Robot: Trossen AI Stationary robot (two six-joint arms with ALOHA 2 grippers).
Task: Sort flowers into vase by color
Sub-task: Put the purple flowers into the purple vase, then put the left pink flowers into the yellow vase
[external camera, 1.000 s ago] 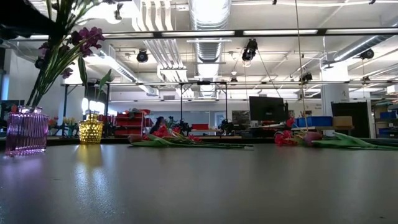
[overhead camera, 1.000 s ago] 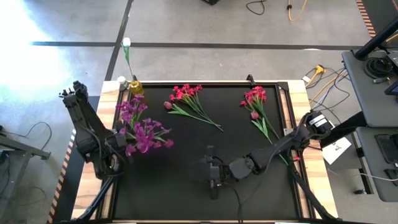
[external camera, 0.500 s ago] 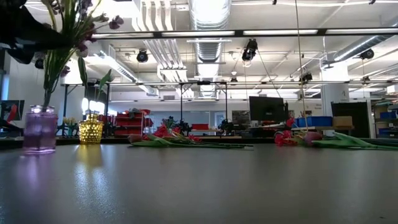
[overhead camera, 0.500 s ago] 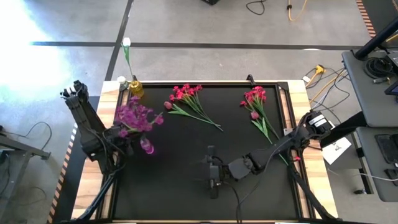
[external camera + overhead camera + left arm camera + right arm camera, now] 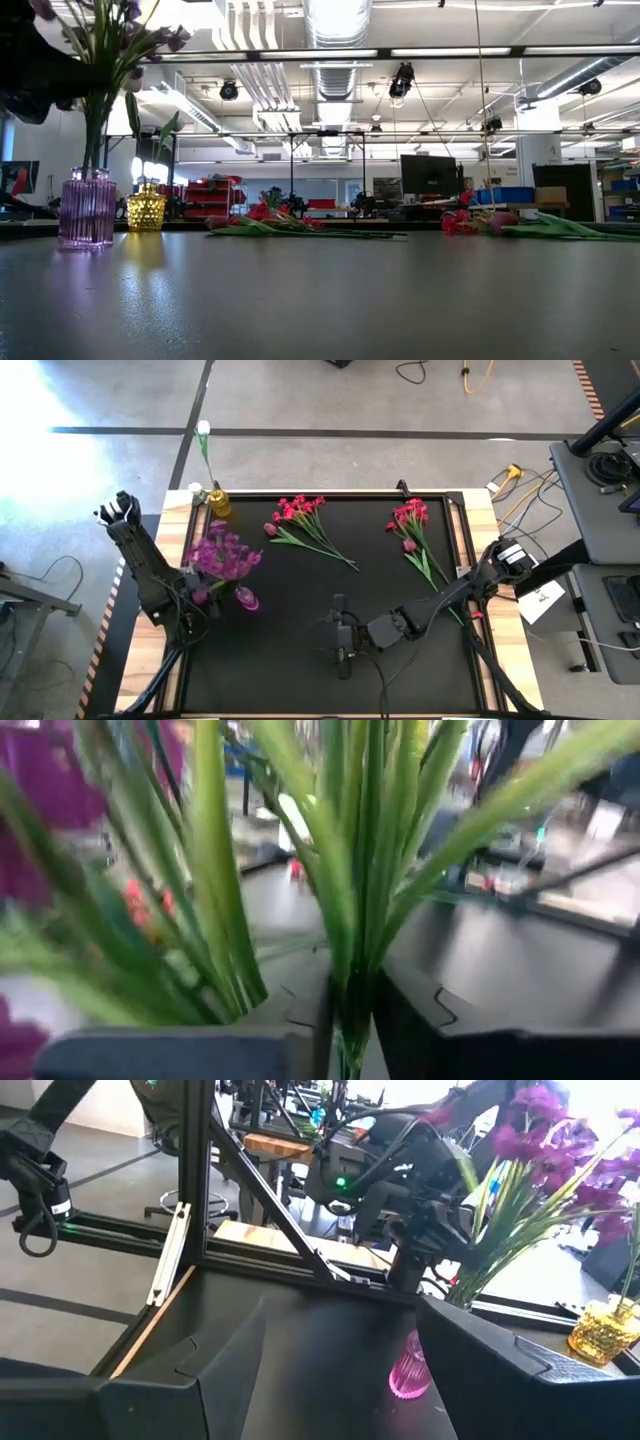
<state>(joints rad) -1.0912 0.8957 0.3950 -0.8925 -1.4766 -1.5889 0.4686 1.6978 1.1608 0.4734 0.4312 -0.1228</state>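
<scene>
**Purple bunch held in its vase; red flowers wait on the table**

From above, the left gripper [image 5: 203, 592] sits at the left side of the black table [image 5: 300, 660], closed around the green stems of the purple artificial flower bunch [image 5: 222, 554]. The stem ends stand in the ribbed pink-purple glass vase [image 5: 246, 600], so the grip seems to be there to steady the bunch upright. Behind it, at the table's far left corner, a small yellow faceted glass vase [image 5: 219, 501] holds a single white tulip [image 5: 204, 429]. Two red-pink flower bunches lie flat and unsorted: one [image 5: 300, 515] at the far middle, one [image 5: 412, 525] at the far right. The right gripper [image 5: 341, 638] waits raised above the table at the near middle.

At table height, the purple vase [image 5: 87, 208] stands upright on the table, near the yellow vase [image 5: 146, 208].

The left wrist camera shows green stems [image 5: 350, 890] pinched between its two dark fingers [image 5: 300, 1010].

The right wrist camera shows its own fingers [image 5: 540, 1370] spread apart and empty, facing the vase [image 5: 408, 1365].
</scene>
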